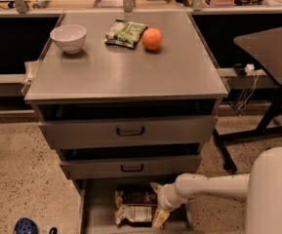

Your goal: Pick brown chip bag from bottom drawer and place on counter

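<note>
- Crinkled brown foil chip bag [134, 204]: lies flat inside the open, deep grey metal bottom drawer [97, 204], near its middle.
- Two-finger gripper [155, 204] on the white arm: low in the drawer at the bag's right edge. Fingers spread wide, nothing clamped.
- Flat grey metal counter [126, 74]: carries a white bowl [68, 37], a green snack bag [125, 32] and an orange [152, 39].

Warm, dim overhead light. Counter [130, 77] evenly lit; bowl [68, 37] and orange [152, 39] cast short soft shadows. Bottom drawer [97, 204] sits in shade, gripper [157, 202] there at its right, fingers apart. Whole frame slightly soft.
</note>
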Robot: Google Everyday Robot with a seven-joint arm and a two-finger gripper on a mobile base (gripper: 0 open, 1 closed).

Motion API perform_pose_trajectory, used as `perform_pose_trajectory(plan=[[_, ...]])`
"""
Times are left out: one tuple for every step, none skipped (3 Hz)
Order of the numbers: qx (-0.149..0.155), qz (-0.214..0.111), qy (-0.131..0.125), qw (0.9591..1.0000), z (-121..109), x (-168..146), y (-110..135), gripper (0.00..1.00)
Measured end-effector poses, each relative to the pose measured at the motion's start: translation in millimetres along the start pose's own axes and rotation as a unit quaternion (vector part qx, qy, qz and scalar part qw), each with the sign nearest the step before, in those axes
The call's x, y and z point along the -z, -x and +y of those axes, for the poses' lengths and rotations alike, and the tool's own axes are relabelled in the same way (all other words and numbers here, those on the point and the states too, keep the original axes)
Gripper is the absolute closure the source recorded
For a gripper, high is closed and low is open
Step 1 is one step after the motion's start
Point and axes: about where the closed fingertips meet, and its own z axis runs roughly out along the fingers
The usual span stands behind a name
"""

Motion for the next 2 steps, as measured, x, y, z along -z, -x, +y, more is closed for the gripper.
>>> perform_pose_trajectory(plan=[[-0.011,0.012,-0.028,0.9995,-12,-31,-19,0.0],[-0.015,0.005,-0.036,0.9992,-17,-58,-31,0.0]])
